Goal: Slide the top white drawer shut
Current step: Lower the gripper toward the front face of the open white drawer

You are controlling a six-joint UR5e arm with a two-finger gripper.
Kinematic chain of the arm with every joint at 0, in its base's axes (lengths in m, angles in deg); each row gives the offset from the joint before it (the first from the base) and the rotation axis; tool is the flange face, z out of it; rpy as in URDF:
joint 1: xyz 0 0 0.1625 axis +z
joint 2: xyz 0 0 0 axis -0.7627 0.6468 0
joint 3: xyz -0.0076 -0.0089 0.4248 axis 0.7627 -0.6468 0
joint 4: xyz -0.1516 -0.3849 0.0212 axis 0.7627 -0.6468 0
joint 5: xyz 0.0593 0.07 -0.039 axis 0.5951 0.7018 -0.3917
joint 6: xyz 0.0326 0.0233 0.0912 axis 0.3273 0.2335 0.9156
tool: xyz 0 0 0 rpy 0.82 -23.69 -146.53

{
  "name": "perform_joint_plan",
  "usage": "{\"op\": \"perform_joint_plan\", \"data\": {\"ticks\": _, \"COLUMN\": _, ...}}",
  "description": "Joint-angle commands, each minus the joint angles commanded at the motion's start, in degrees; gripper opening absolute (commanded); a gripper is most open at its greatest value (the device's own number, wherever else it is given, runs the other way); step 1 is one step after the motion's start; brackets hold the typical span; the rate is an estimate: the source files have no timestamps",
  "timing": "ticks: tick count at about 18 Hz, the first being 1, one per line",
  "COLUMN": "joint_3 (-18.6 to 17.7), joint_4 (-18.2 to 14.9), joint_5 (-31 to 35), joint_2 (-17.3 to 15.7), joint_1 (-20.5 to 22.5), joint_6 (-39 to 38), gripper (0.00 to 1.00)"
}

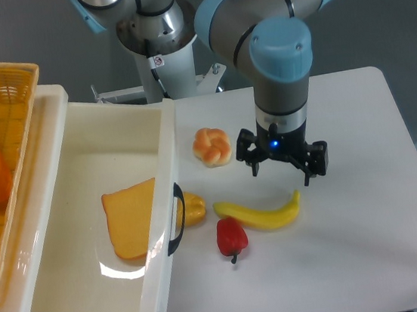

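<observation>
The top white drawer [64,158] stands pulled far out over the left of the table, its front panel facing right with a curved black handle [176,219]. A yellow-orange wedge of cheese [131,220] lies inside it. My gripper [281,174] hangs over the table to the right of the drawer, above the yellow banana [263,213], with its fingers spread open and nothing between them. It is well apart from the drawer handle. The lower drawer is hidden under the open one.
A yellow wicker basket [9,81] with food sits on the cabinet at far left. A bread roll [212,146], a yellow pepper [193,208] right beside the handle, and a red pepper [231,237] lie on the white table [367,205].
</observation>
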Motion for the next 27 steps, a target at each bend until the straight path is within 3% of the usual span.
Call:
{"op": "perform_joint_plan", "data": {"ticks": 4, "joint_3": 0.18, "joint_4": 1.23, "joint_5": 0.09, "joint_2": 1.23, "joint_1": -0.79, "joint_6": -1.16, "gripper": 1.00}}
{"op": "perform_joint_plan", "data": {"ticks": 9, "joint_3": 0.27, "joint_4": 3.87, "joint_5": 0.35, "joint_2": 3.69, "joint_1": -2.20, "joint_6": -8.19, "gripper": 1.00}}
{"op": "perform_joint_plan", "data": {"ticks": 16, "joint_3": 1.06, "joint_4": 3.87, "joint_5": -0.44, "joint_2": 5.37, "joint_1": -4.04, "joint_6": -9.69, "gripper": 1.00}}
{"op": "perform_joint_plan", "data": {"ticks": 23, "joint_3": 1.06, "joint_4": 3.87, "joint_5": -5.88, "joint_2": 8.79, "joint_1": -4.13, "joint_6": -9.86, "gripper": 1.00}}
{"op": "perform_joint_plan", "data": {"ticks": 27, "joint_3": 1.06, "joint_4": 3.61, "joint_5": -8.79, "joint_2": 8.79, "joint_1": -4.13, "joint_6": -9.95, "gripper": 1.00}}
